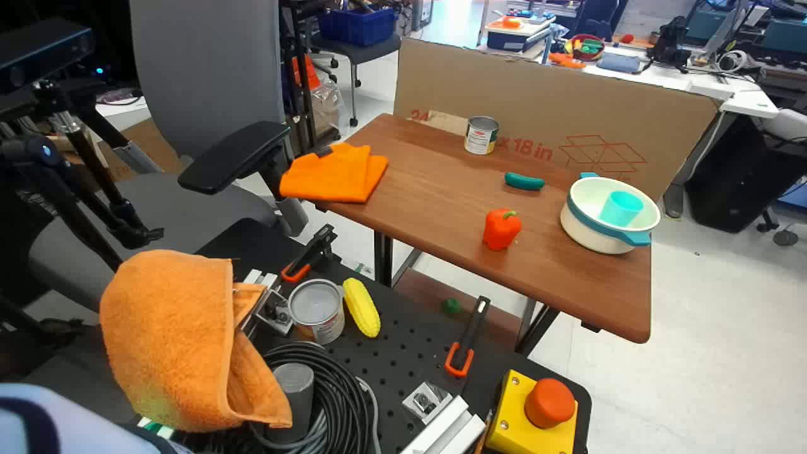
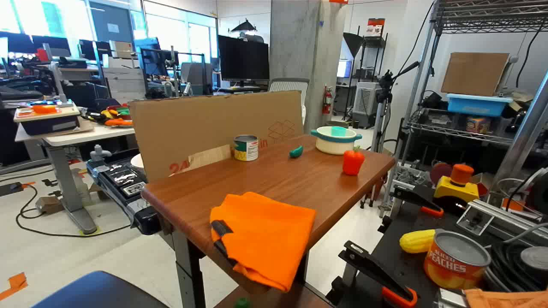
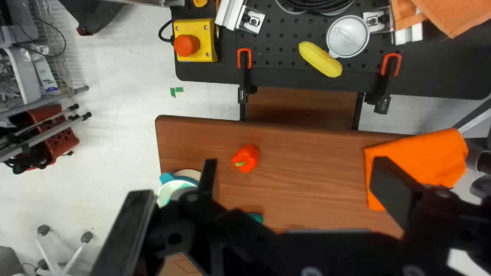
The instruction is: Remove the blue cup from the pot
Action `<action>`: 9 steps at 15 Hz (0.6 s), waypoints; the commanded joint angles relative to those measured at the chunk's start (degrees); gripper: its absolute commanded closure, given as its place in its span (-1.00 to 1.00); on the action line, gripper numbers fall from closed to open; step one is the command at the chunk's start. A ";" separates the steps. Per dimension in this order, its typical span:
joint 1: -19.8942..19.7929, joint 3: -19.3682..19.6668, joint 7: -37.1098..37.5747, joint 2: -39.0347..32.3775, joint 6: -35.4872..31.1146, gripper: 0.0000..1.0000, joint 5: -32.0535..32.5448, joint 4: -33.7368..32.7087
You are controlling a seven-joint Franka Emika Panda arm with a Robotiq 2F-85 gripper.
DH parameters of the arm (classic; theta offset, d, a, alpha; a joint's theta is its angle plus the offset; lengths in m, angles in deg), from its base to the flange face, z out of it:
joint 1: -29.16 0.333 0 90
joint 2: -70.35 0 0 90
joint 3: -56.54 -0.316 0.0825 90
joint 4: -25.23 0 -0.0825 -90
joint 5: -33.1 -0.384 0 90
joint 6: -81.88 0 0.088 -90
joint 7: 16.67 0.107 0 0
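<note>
The blue cup is small and turquoise. It sits tilted inside the pot and shows above the rim in both exterior views. The pot is wide and whitish, with a teal band and handles. It stands at one end of the brown table and also shows in an exterior view. In the wrist view, the pot is partly hidden behind a finger, and only a sliver of turquoise shows in it. My gripper is open, with nothing between its fingers, high above the table. Neither exterior view shows the gripper.
On the table are an orange-red pepper, a green pickle-shaped item, a metal can and a folded orange cloth. A cardboard sheet stands behind. A black bench holds clamps, corn, cable and a stop button.
</note>
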 commanded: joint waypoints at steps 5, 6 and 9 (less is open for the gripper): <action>1.38 0.91 0.90 -0.23 0.26 -1.00 0.80 -0.17; 1.38 0.91 0.91 -0.23 0.26 -1.00 0.80 -0.17; -1.09 3.25 0.89 -4.99 -3.23 -1.00 2.55 -1.70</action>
